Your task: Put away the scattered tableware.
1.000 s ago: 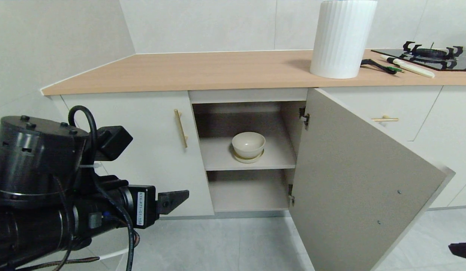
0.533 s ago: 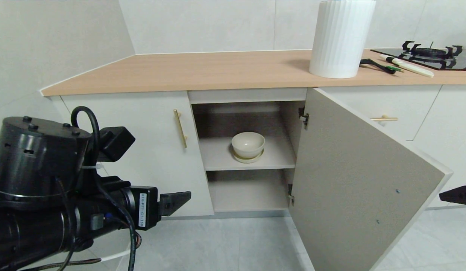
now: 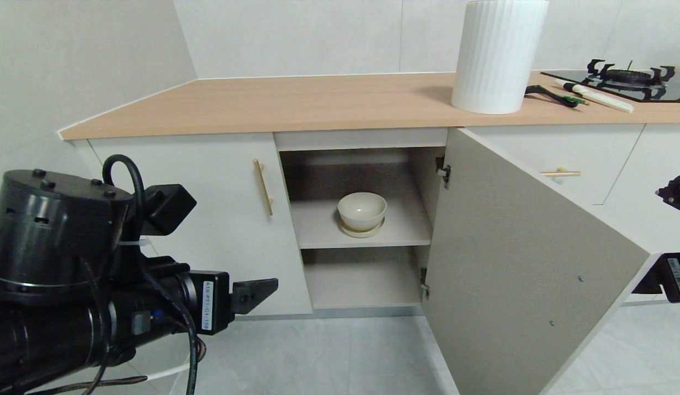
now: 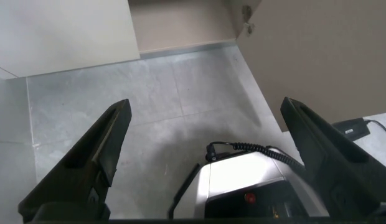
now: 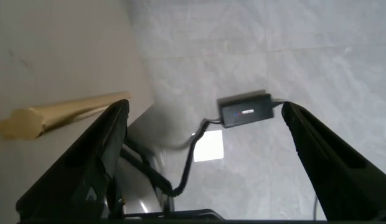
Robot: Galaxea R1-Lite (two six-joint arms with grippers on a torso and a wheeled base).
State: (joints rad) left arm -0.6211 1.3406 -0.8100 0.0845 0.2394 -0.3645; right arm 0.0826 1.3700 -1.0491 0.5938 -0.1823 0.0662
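Note:
A cream bowl (image 3: pixel 362 209) sits on a small plate (image 3: pixel 362 230) on the upper shelf (image 3: pixel 323 230) of the open cabinet. The cabinet door (image 3: pixel 515 247) is swung wide toward me on the right. My left gripper (image 4: pixel 207 107) is open and holds nothing; it hangs low over the floor, left of the cabinet opening. My right gripper (image 5: pixel 204 111) is open too, beside the door's outer face, with the gold door handle (image 5: pixel 62 115) close to one finger. The right arm (image 3: pixel 674 271) shows past the door's free edge.
A tall white ribbed container (image 3: pixel 499 55) stands on the wooden countertop (image 3: pixel 263 101). Beside it lie a black-and-green tool (image 3: pixel 554 97) and a white-handled utensil (image 3: pixel 595 97), near the gas hob (image 3: pixel 630 77). The left door (image 3: pixel 208 219) is closed. Grey tile floor (image 3: pixel 345 351) lies below.
The right arm has moved from the lower right corner to beside the door's free edge. The left arm, bowl and door have stayed put.

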